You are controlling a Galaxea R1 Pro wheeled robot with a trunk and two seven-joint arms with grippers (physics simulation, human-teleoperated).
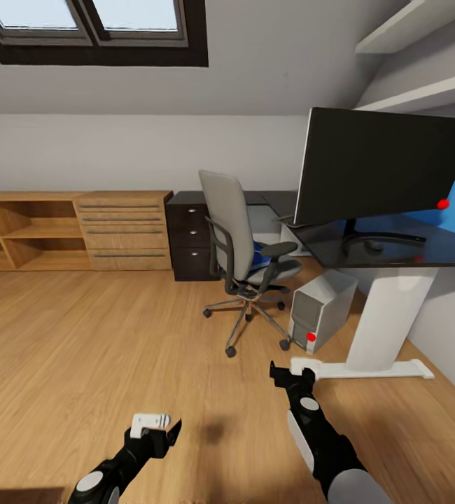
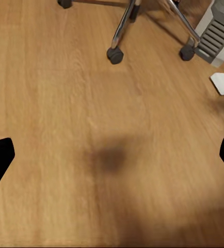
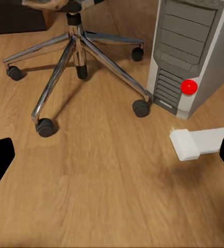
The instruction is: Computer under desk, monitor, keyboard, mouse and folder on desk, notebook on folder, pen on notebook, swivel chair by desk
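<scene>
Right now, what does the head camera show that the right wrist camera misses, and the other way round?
Head view alone: the monitor on the desk, the folder on the swivel chair's seat, the chair's grey back, the oak shelving and the skylight.

Right wrist view alone: a close look at the vent slats on the front of the computer and at the chair's castors.

Both: the chair's chrome base, the computer with its red light, the white foot bar and the wood floor.
</scene>
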